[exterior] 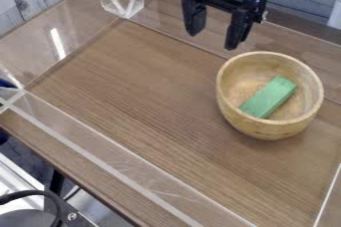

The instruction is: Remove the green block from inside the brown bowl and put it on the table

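Observation:
The green block (269, 97) lies inside the brown bowl (229, 107), slanted across the bowl's floor. The bowl stands on the table (134, 102) at the right side. My gripper (216, 32) hangs above the table just behind and to the left of the bowl, apart from it. Its two dark fingers point down and stand wide open with nothing between them.
Low clear acrylic walls (80, 141) border the tabletop on all sides. A clear triangular bracket (123, 2) stands at the far wall. The wood-grain surface stretches to the left and front of the bowl.

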Robot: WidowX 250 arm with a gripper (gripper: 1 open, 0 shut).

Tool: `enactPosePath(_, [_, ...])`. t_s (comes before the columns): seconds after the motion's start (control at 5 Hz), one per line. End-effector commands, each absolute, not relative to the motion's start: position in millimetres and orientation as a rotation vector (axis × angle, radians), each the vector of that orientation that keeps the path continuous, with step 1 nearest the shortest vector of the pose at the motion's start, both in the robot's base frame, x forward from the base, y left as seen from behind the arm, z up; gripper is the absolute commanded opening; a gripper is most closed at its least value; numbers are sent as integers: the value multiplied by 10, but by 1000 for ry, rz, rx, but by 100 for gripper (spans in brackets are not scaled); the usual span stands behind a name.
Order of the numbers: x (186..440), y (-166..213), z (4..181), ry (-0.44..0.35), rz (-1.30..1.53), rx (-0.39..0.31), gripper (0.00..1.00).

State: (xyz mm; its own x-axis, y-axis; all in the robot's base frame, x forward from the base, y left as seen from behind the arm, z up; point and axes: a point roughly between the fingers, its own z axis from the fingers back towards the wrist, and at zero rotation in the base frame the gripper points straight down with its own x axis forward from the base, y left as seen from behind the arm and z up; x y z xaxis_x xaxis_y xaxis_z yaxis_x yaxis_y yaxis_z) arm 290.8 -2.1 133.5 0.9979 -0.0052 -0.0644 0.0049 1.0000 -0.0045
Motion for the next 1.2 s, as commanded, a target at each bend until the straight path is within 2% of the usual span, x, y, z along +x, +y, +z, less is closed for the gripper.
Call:
enactPosePath(0.0, [2956,-164,1301,59,-152,-4,100])
enactPosePath(0.4, [3082,-465,1183,37,-380,-3,100])
enactPosePath(1.0, [3249,-671,884,40,-488,6,100])
